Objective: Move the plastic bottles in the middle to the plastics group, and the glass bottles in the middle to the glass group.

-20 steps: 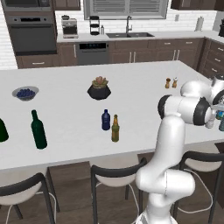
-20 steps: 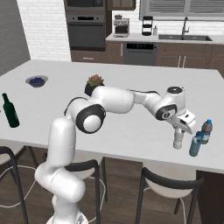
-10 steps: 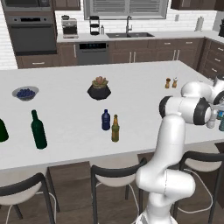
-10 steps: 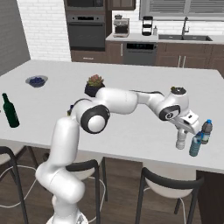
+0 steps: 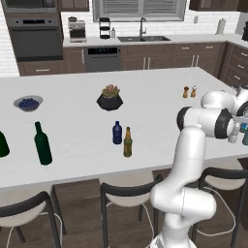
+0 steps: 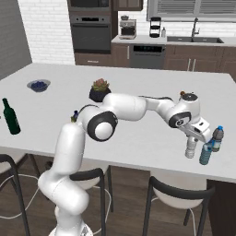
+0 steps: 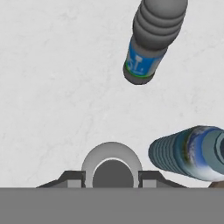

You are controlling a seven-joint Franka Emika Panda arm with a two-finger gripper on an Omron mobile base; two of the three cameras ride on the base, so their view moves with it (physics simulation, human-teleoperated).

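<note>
My gripper (image 6: 192,139) is shut on the clear water bottle (image 6: 190,150) and holds it upright at the counter's right end, by its top. In the hand view the bottle's dark grey cap (image 7: 112,169) sits between my fingertips (image 7: 152,178). Right beside it stand two bottles of the plastics group (image 6: 217,138), (image 6: 206,153), also seen in the hand view (image 7: 151,41), (image 7: 188,153). Mid-counter, the dark blue bottle (image 5: 116,132) and the amber glass bottle (image 5: 127,142) stand close together. The glass group is at the far left: a tall green wine bottle (image 5: 42,144) and a squat green one (image 5: 2,144).
A potted plant (image 5: 110,97), a bowl of blueberries (image 5: 28,102) and two small shakers (image 5: 189,91) sit toward the counter's far side. Stools (image 5: 128,193) line the near edge. The plastics group is close to the counter's front right edge (image 6: 216,171).
My gripper has carried the clear water bottle a little to the right and down, closer to the plastics group. The other bottles have not moved.
</note>
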